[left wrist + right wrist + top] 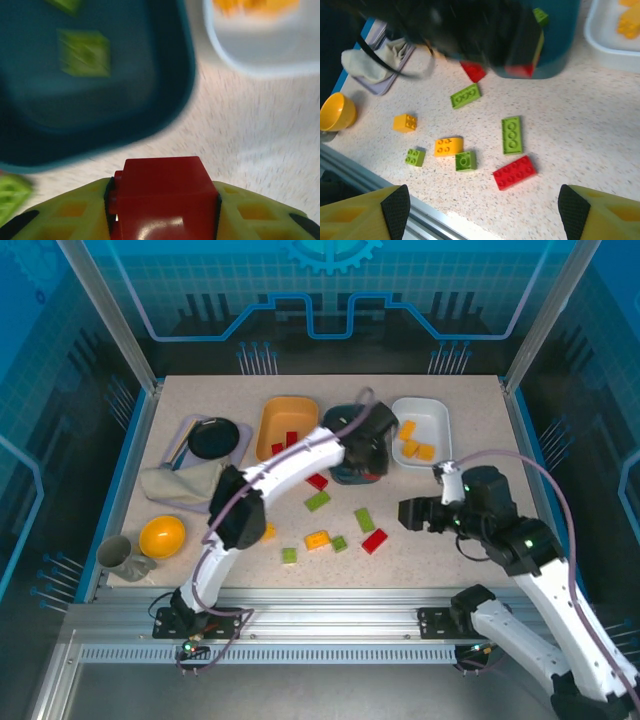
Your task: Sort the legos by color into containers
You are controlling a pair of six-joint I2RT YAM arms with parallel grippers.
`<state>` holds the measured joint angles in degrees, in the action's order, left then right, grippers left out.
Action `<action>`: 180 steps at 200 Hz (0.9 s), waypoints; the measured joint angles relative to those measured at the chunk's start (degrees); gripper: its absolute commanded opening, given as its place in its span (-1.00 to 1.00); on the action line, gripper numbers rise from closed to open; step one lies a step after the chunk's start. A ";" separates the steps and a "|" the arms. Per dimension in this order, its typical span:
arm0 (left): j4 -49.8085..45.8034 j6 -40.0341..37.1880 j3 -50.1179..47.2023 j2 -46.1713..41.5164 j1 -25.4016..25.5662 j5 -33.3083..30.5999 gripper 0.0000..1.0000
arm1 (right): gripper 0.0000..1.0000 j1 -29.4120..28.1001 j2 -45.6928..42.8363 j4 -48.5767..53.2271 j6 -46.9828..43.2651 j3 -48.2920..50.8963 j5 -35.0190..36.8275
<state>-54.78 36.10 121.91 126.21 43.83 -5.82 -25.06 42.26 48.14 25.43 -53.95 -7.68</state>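
From above, the left arm stretches from its base across the worktop point(470, 550). The left claw point(368, 435) sits over the teal tub point(352, 477) and covers most of it. The orange tub point(285, 412) stands to the left with red pieces inside, too small to count. The white tub point(432, 410) stands to the right and holds three yellow-orange bricks point(410, 448). The right arm is bent, and the right claw point(415, 513) points left, just right of the loose legos point(364, 519). A black plate point(213, 438), a cloth point(180, 483), a yellow bowl point(162, 536) and a grey cup point(117, 553) sit on the left side. The left wrist view settles the grip that the arm hides from above: a red brick point(162, 195) is clamped between the two yellow-green fingers point(250, 215). It hangs over bare worktop just beside the teal tub's near corner. Two blurred green bricks point(84, 52) lie in that tub. Orange pieces show in the white tub at top right, and one green piece point(10, 192) lies at the lower left edge. In the right wrist view the right claw's fingers point(395, 210) stand wide apart with nothing between them, above the worktop. This view gives the clearest count of the loose legos: eight in all. Four are green, two oblong point(512, 135) and two small squares point(466, 161). Two are yellow-orange point(448, 146). Two are red, one oblong point(515, 172) and one half hidden under the blurred left arm point(474, 71).
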 measured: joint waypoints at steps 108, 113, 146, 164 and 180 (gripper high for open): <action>1.62 4.74 -0.20 2.67 -24.72 -4.09 -0.29 | 0.67 -9.07 32.09 -25.22 -0.15 -9.11 -1.79; 1.55 4.79 0.72 3.76 -25.07 -4.33 -0.28 | 0.68 -9.05 32.92 -26.77 0.44 -9.33 -1.84; 1.75 5.49 7.34 10.93 -26.21 -5.38 -0.27 | 0.68 -8.52 38.42 -33.46 3.67 -11.80 -2.01; 1.99 5.90 10.21 13.84 -26.49 -5.38 -0.27 | 0.68 -7.85 40.72 -35.10 4.83 -13.77 -2.08; 1.99 6.01 12.31 16.02 -26.86 -5.35 -0.26 | 0.68 -7.43 41.42 -36.04 5.35 -14.53 -2.23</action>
<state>-52.80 42.11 134.21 142.23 16.97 -11.18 -32.49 83.68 12.10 30.79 -68.49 -9.91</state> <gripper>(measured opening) 0.440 0.841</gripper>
